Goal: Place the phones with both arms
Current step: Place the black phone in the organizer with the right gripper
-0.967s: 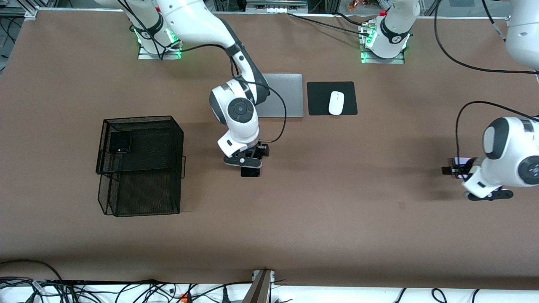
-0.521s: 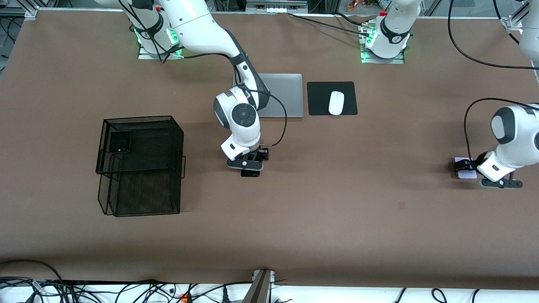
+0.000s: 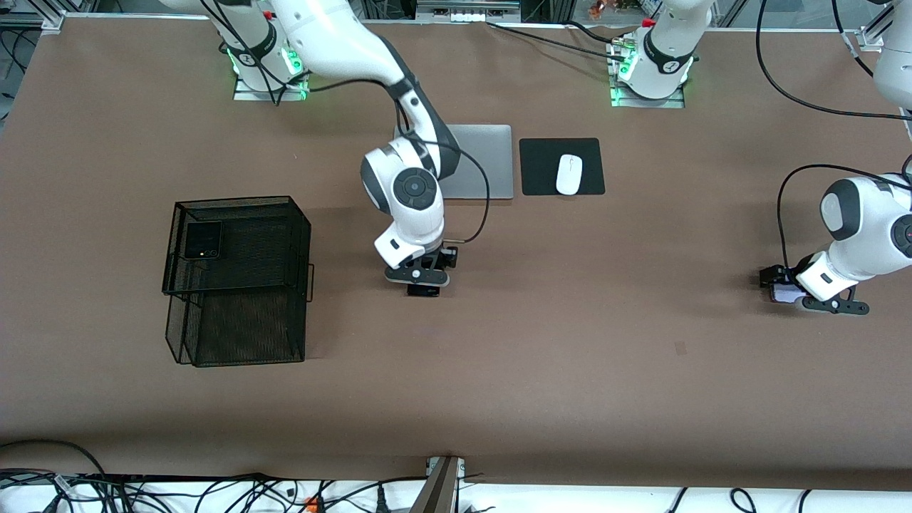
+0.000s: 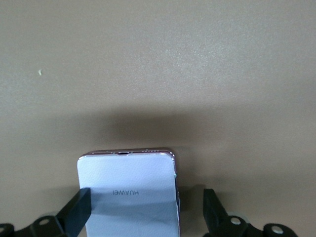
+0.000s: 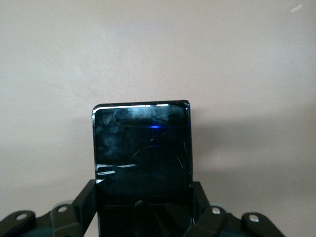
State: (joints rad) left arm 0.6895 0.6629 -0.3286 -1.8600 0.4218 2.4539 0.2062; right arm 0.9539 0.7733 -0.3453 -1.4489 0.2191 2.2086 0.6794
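Observation:
The long slim black phone [image 5: 142, 148] lies in the middle of the table, and my right gripper [image 5: 143, 202] is shut on its two long edges. From the front it shows only as a dark strip [image 3: 422, 291] under that gripper [image 3: 422, 283]. The pale lilac phone [image 4: 127, 190] lies flat at the left arm's end [image 3: 782, 293]. My left gripper [image 4: 144, 215] stands open astride it, one finger [image 4: 74, 215] at its edge, the other a gap away. The black flip phone [image 3: 203, 240] rests in the upper tier of the mesh basket [image 3: 285, 214].
A silver laptop [image 3: 484, 162] and a white mouse [image 3: 568, 174] on a black pad [image 3: 541, 167] lie farther from the front camera than the slim phone. The two-tier black mesh basket stands toward the right arm's end.
My right gripper has shut on the slim black phone. The left arm has swung and come down, bringing its open gripper over the lilac phone.

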